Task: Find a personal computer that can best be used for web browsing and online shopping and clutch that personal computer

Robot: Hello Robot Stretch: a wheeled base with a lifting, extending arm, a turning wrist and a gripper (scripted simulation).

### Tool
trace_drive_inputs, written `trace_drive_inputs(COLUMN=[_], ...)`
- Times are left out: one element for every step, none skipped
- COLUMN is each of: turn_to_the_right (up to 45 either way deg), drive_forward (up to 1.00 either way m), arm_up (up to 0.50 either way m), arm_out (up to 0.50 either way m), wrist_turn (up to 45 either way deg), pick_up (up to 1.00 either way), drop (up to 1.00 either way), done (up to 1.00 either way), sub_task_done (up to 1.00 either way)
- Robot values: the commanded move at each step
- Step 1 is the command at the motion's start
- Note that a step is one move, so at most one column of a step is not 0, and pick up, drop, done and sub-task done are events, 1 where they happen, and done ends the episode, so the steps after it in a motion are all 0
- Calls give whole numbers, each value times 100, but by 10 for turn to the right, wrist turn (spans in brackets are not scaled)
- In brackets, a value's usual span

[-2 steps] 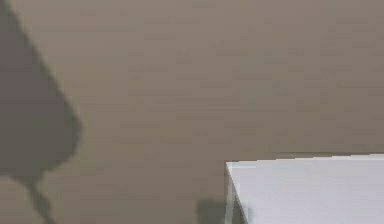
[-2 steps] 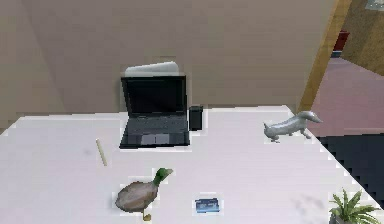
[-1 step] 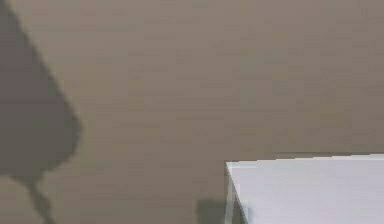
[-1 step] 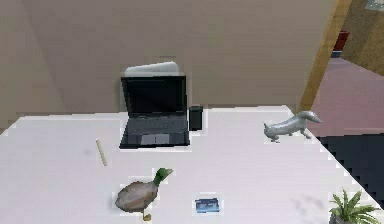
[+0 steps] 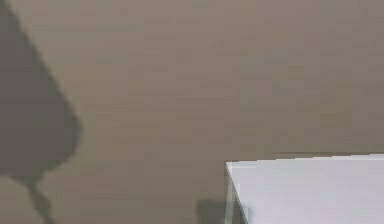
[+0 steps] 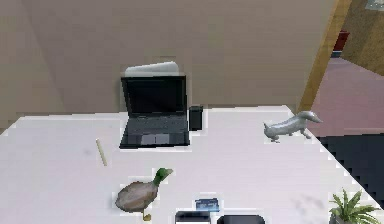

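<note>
A dark laptop point(image 6: 155, 112) stands with its lid raised on the far side of a white table point(image 6: 60, 170), screen black, against the beige wall. At the arm side view's bottom edge, just right of the middle, sits the arm's dark end with a small white marker point(image 6: 207, 204). Left of the marker is the gripper point(image 6: 190, 217), its dark body low over the table's near edge. The gripper's far end is cut off by the picture's edge, so I cannot tell whether it holds anything. The laptop lies well beyond it.
On the table are a small dark box point(image 6: 196, 119) beside the laptop, a white animal figurine point(image 6: 290, 127), a duck figurine point(image 6: 140, 193), a thin pale stick point(image 6: 101, 152) and a green plant point(image 6: 352, 208). The forward view has a beige wall and a white table corner point(image 5: 300, 190).
</note>
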Motion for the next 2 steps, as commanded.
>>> trace_drive_inputs(turn_to_the_right=[0,0], drive_forward=[0,0], arm_up=[0,0], arm_out=[50,0], wrist_turn=[0,450], pick_up=[0,0], drop=[0,0], done=[0,0], sub_task_done=[0,0])
